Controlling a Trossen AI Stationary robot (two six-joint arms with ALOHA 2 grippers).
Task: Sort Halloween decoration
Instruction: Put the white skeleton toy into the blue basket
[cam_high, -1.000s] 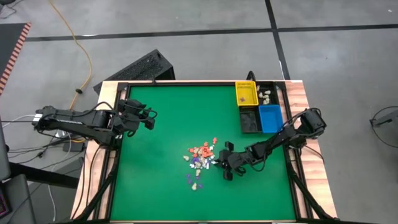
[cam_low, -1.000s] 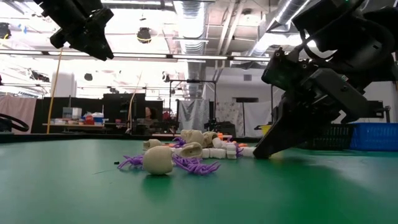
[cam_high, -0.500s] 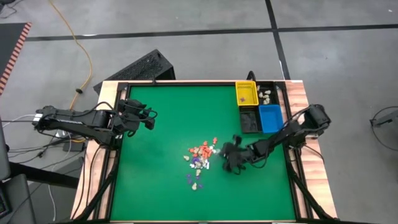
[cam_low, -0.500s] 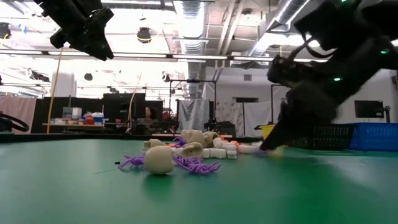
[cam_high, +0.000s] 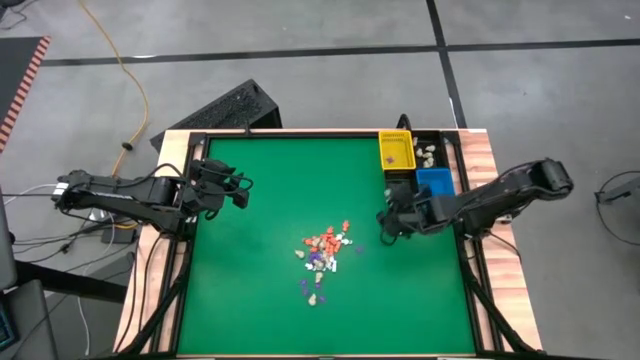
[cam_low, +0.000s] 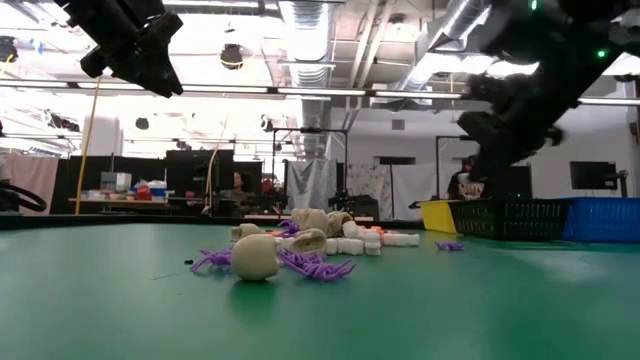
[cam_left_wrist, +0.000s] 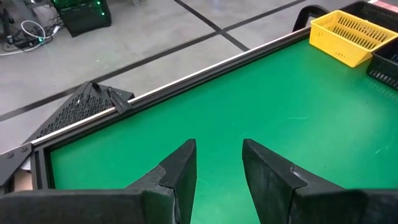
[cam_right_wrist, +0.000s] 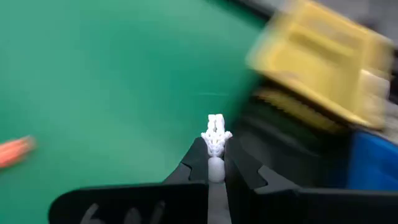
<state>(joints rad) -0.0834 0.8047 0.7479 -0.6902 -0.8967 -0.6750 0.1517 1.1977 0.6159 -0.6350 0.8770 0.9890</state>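
Our right gripper (cam_right_wrist: 216, 163) has its jaws clamped on a white trinket (cam_right_wrist: 216, 142), bins (cam_high: 412, 172) just ahead; left gripper (cam_left_wrist: 219, 163), jaws narrowly apart, faces bare desk (cam_left_wrist: 261, 106).

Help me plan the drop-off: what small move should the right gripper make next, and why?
Probably carry on toward the bins: the right gripper pinches a small white skeleton trinket, lifted clear of the green table, beside the bins.
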